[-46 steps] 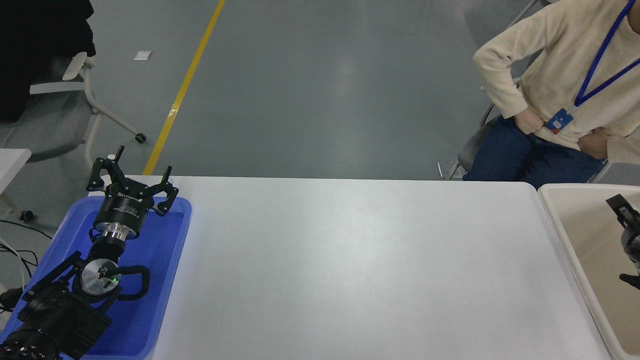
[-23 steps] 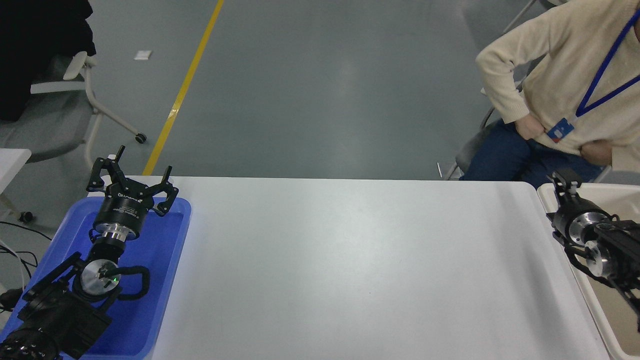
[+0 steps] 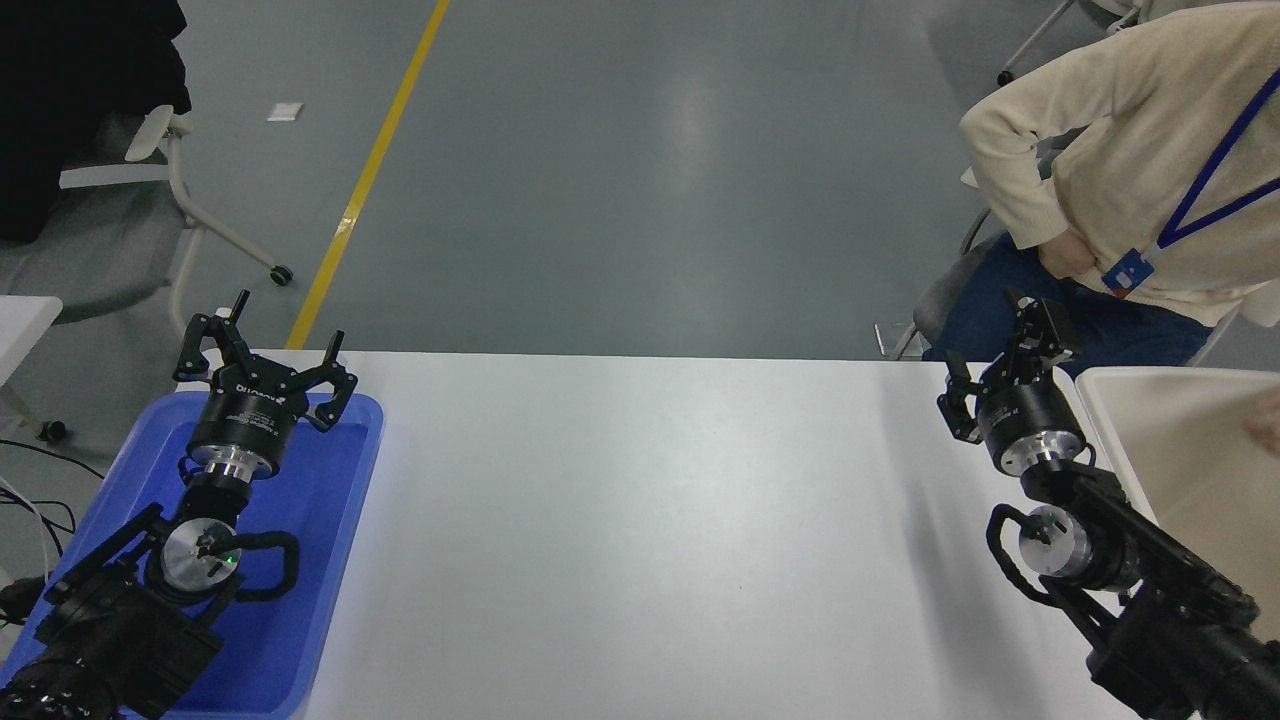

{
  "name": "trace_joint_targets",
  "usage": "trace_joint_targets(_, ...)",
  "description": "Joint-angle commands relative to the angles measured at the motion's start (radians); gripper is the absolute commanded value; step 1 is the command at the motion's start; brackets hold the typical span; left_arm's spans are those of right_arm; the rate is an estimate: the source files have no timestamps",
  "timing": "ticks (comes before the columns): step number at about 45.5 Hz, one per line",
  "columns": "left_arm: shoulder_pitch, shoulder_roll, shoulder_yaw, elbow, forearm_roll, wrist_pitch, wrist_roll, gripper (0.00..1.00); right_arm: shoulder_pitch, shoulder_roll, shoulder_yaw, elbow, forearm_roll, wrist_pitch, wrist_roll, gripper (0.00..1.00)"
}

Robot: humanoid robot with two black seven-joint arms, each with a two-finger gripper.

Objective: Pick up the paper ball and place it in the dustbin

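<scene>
The cream-beige dustbin stands at the table's right end, cut off by the picture's edge. My right gripper is open and empty, just left of the bin's far-left corner, above the table's far right corner. A small pinkish-tan shape shows at the right edge over the bin; I cannot tell whether it is the paper ball or a hand. My left gripper is open and parked over the far end of the blue tray.
A shallow blue tray lies at the table's left end under the left arm. A person in a cream sweater sits at the far right, close behind my right gripper. The white table spans between tray and bin.
My right arm has come up out of the dustbin and moved left, from the picture's right edge to above the table's far right corner. The person has leaned right. The left arm has not moved.
</scene>
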Motion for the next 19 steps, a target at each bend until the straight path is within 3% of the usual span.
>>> trace_joint_targets(1, 0.0, 0.0, 0.0, 0.0, 0.0, 0.0, 0.0, 1.0, -0.012, 0.055, 0.021, -0.006, 0.086, -0.001, 0.034, 1.0)
trace_joint_targets(19, 0.0, 0.0, 0.0, 0.0, 0.0, 0.0, 0.0, 1.0, -0.043, 0.046, 0.021, 0.023, 0.085, 0.019, 0.04, 1.0)
